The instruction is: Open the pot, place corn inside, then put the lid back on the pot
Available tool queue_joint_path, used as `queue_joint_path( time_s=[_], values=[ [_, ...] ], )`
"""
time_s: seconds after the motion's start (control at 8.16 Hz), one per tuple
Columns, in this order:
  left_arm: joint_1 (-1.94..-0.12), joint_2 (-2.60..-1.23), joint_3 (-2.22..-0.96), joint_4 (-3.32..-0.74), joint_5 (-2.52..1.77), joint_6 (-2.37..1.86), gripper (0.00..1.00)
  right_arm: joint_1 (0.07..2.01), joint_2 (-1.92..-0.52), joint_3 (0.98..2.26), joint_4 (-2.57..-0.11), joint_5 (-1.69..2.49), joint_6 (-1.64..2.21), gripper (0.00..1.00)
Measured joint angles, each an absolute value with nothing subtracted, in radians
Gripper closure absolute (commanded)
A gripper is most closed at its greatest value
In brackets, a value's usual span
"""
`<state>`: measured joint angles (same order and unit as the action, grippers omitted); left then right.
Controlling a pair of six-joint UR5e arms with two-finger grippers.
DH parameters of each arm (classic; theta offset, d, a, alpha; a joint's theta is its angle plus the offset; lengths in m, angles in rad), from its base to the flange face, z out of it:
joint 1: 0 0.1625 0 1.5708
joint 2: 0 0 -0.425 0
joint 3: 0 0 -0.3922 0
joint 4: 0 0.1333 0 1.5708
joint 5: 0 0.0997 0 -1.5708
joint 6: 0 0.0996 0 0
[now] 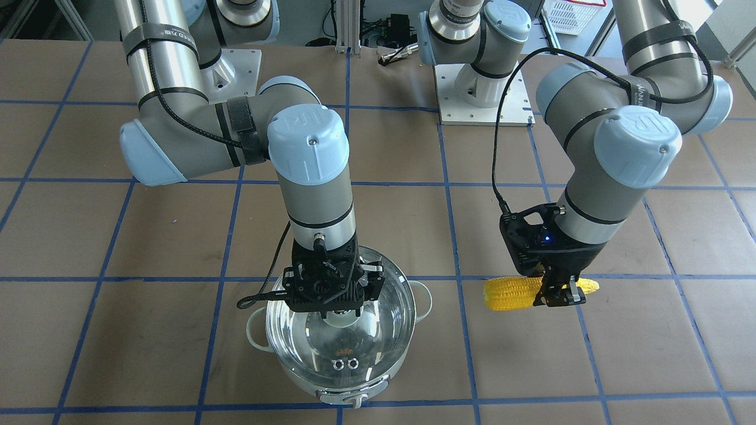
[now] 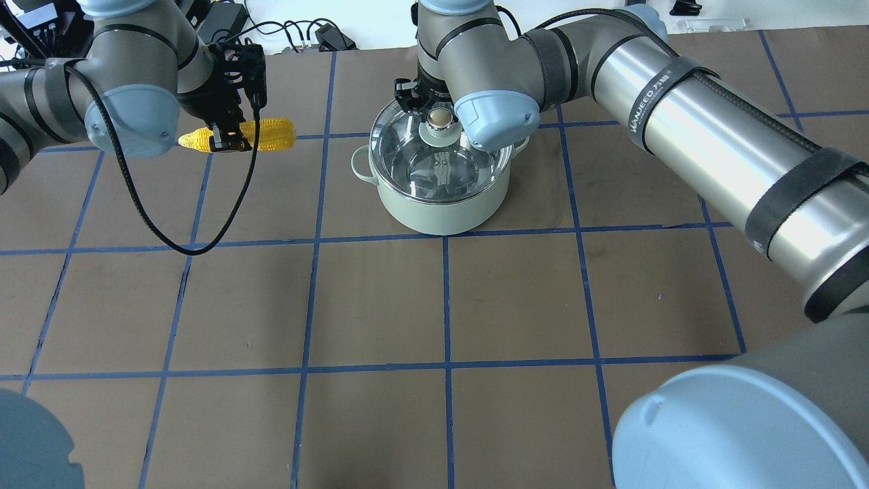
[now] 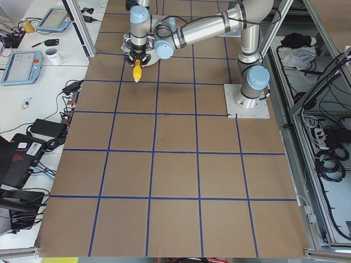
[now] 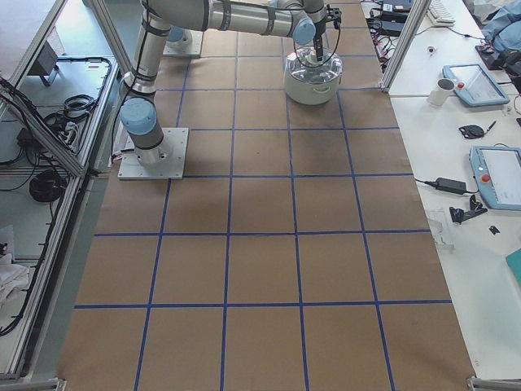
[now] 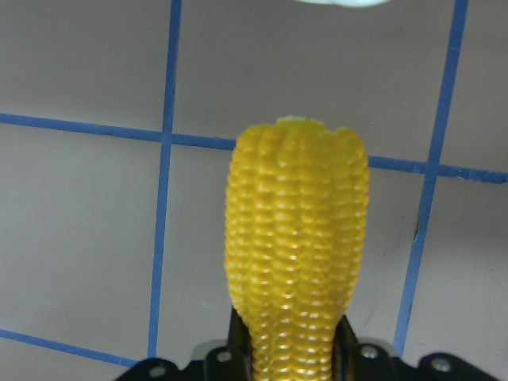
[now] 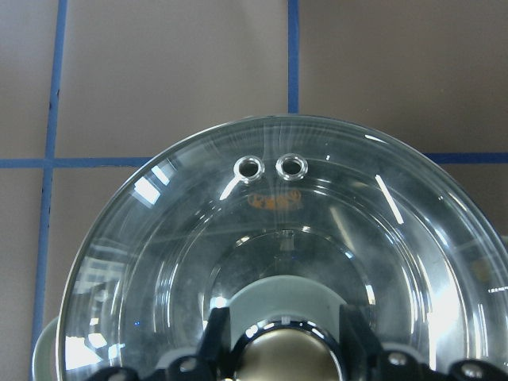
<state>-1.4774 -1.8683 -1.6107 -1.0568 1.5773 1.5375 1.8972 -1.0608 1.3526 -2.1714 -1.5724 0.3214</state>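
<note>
The pale green pot (image 2: 441,210) stands at the table's far middle, with the clear glass lid (image 2: 421,156) over its opening. I cannot tell whether the lid rests on the rim or hangs just above it. My right gripper (image 2: 439,119) is shut on the lid's beige knob (image 6: 290,357), with a finger (image 6: 218,337) on each side. My left gripper (image 2: 227,139) is shut on the yellow corn (image 2: 271,134) and holds it level over the table to the pot's left. The corn also shows in the front view (image 1: 508,293) and the left wrist view (image 5: 298,246).
The table is brown with blue grid tape (image 2: 445,305). The arms' base plates (image 1: 481,97) stand at the robot's side. A black cable (image 2: 170,231) loops down from the left wrist. Side desks hold tablets and a mug (image 4: 442,90).
</note>
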Motion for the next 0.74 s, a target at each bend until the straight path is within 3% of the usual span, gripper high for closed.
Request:
queue_joint_path(
  time_s=[0.37,0.74],
  values=[
    [-1.542,-1.838,-1.61,-1.044,1.572,1.468,1.0,1.892,-1.147,1.338,-2.097,-1.575,0.279,0.63],
    [-1.633,-1.837,-1.61,-0.93,1.578,1.37,1.0,1.8,-1.32,1.362,-1.86,-1.573,0.171,0.63]
  ],
)
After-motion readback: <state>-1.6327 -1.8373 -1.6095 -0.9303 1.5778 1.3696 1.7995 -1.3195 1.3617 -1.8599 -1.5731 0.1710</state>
